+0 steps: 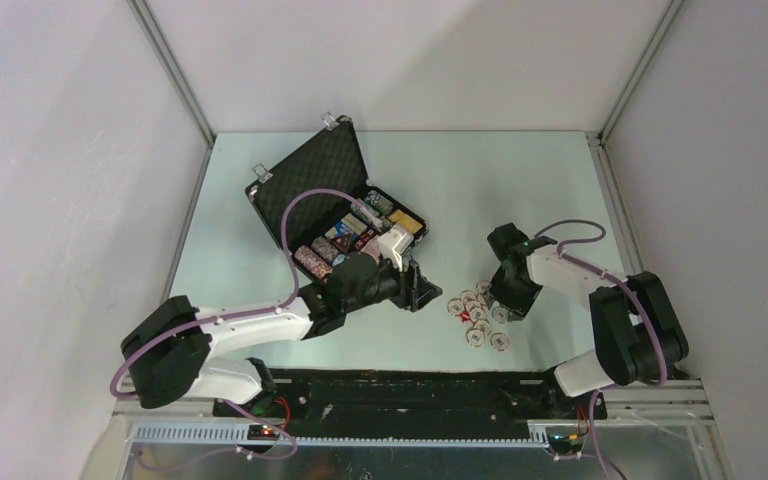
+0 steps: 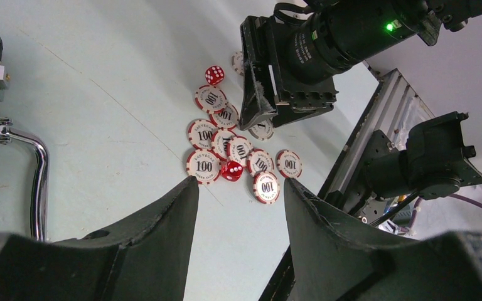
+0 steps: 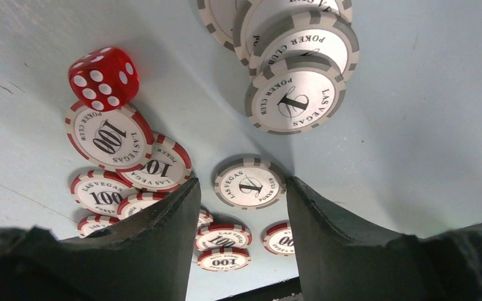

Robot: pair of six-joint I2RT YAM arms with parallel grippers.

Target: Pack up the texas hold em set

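Note:
The black case lies open at the back left of the table, its tray filled with rows of chips and card decks. Loose red-and-white poker chips and two red dice lie scattered on the table to its right. My left gripper hovers by the case's front corner, open and empty, facing the chips. My right gripper stands open low over the pile. A grey chip lies flat just beyond its tips, and a red die sits on the far left.
The case's chrome handle shows at the left in the left wrist view. Several grey chips overlap beyond the right gripper. The black base rail runs along the table's near edge, close to the pile.

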